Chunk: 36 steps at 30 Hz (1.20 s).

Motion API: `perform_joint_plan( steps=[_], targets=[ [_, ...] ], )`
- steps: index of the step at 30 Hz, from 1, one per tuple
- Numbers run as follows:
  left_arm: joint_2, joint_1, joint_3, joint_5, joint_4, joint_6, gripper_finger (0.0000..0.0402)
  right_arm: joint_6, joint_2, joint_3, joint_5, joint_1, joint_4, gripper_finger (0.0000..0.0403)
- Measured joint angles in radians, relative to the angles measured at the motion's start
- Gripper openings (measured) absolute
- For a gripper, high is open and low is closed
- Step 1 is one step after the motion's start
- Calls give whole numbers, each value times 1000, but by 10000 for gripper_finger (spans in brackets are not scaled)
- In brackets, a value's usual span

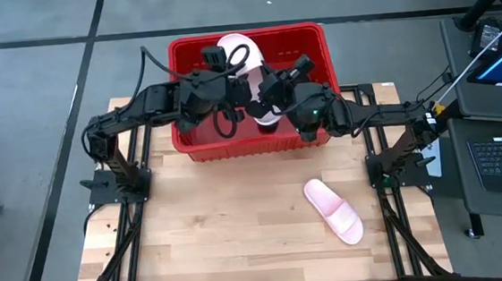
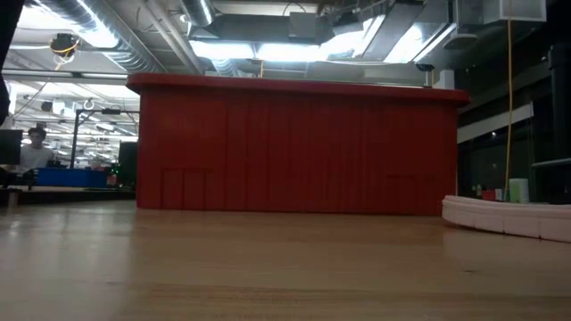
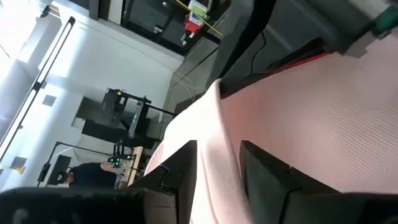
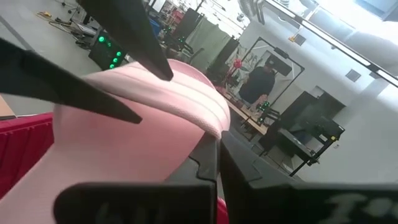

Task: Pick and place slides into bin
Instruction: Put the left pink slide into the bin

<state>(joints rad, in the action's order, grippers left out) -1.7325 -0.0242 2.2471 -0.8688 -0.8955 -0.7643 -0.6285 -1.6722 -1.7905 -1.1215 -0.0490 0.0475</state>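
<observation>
The big bright red plastic bin with ribbed sides sits at the far end of the pale wooden table. Both dark arms reach over it.

The left gripper is grasping a pale pink slide sandal by its thin edge, one dark finger on each side. In the high view this slide sits over the bin's far part, partly hidden by the arms. It cannot be told if it hangs in the air or rests on something inside. The right gripper is clenched, with its fingers pressed together right at the wide ribbed strap of that same pink slide. It cannot be told if any of the strap is pinched between them.

A second pale pink slide lies on the table, well apart from the bin, on the right arm's side. It looks like the one left to pick up.

The black slides cannot be made out; the arms hide much of the bin's inside. So the job looks partly done.

The pink slide looks soft and rubbery, with tiny bumps on its sole and smooth ridges across the strap. The table wood looks smooth.
</observation>
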Motion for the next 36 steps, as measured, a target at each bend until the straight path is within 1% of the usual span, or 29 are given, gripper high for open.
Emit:
perform_joint_plan(
  steps=[8,11,15,19,24,25,27,32,36],
  targets=[
    [0,-27,0,0,-15,-9,116,8,0,0,-3,-16,0,6],
    [0,-44,0,-43,-18,-20,116,19,0,0,23,-34,-6,6],
    [0,-65,0,-2,-42,-8,112,19,0,0,25,-41,-5,6],
    [0,-69,0,18,-48,-15,85,20,0,0,26,-42,-5,6],
    [0,-69,0,23,-52,-35,18,20,0,0,28,-42,-4,6],
    [0,-69,0,23,-52,-35,11,20,0,0,28,-42,-4,6],
    [2,-69,0,25,-54,-35,10,19,0,0,29,-42,-3,8],
    [10,-70,0,31,-57,-43,7,23,0,0,26,-49,-9,42],
    [14,-84,0,42,-57,-43,7,22,0,0,-33,-67,-17,74]
  ],
)
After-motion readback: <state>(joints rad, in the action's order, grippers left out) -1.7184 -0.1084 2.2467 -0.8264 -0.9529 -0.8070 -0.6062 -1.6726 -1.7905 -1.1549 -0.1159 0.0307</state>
